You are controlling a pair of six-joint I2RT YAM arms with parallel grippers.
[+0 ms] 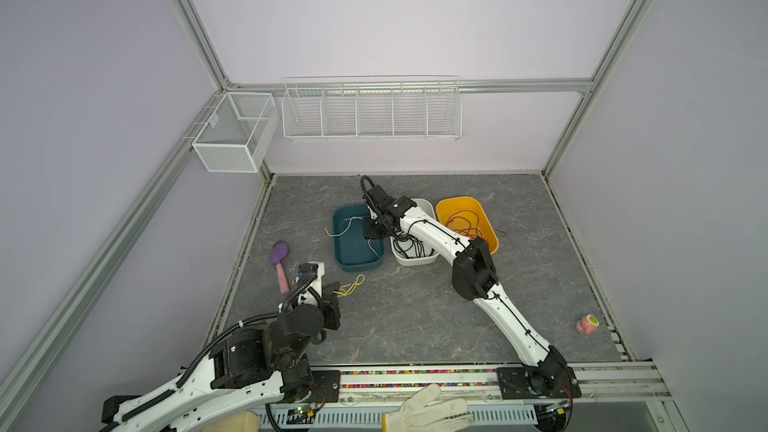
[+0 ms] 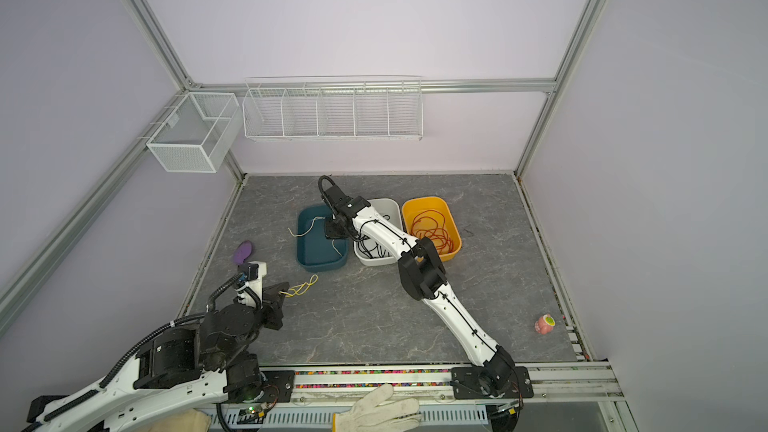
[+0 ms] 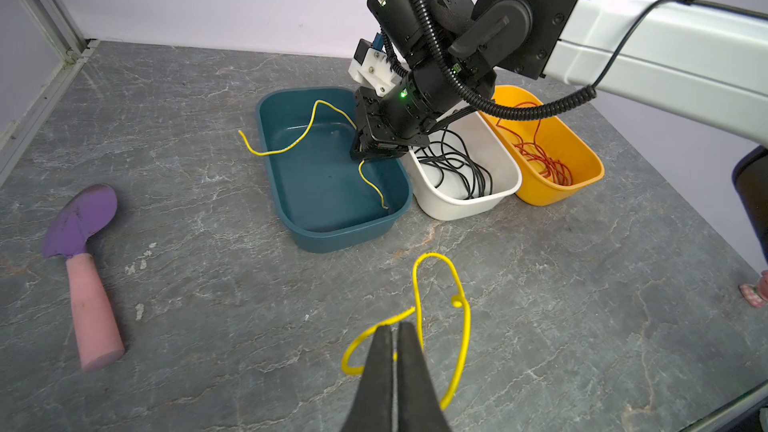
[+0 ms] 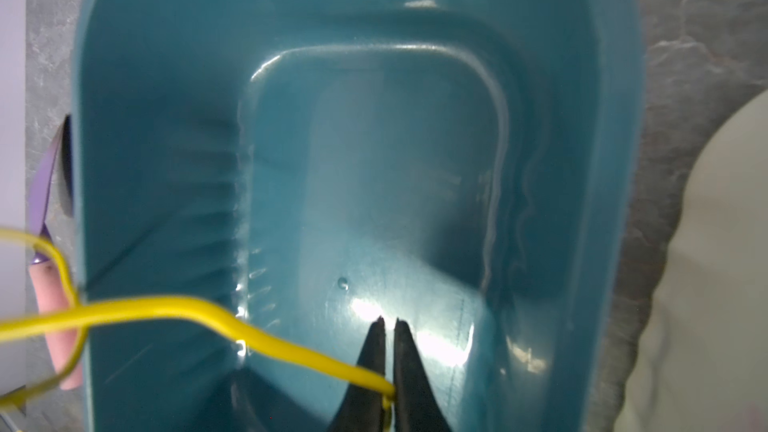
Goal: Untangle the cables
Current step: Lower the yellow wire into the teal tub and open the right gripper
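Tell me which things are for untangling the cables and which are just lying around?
For the job: looped yellow cable, pinched by the left gripper; second yellow cable, pinched by the right gripper over the teal bin; black cables in the white bin; red cables in the orange bin.
Just lying about: purple-and-pink scoop, pink toy, white glove, wall baskets.

Yellow cable (image 4: 166, 305) cropped at edge

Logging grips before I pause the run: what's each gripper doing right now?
Left gripper: closed, pinching the looped thin yellow cable.
Right gripper: closed on the second thin yellow cable, over the teal plastic bin.
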